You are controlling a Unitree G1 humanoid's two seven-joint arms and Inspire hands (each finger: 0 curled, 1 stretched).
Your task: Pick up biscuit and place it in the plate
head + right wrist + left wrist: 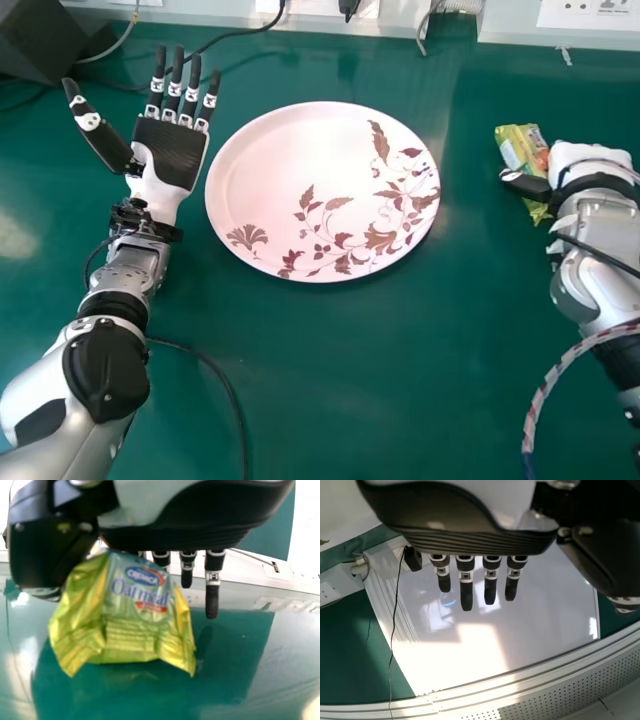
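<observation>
Yellow biscuit packet [520,150], pinched in right hand [590,165]

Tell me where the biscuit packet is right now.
In the head view, the biscuit packet is toward the right side, to the right of the plate, held at the right hand with the thumb across its wrapper.

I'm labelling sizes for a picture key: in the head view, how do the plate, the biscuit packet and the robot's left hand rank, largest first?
1. Plate
2. Left hand
3. Biscuit packet, going by its visible part; the right hand covers some of it.
</observation>
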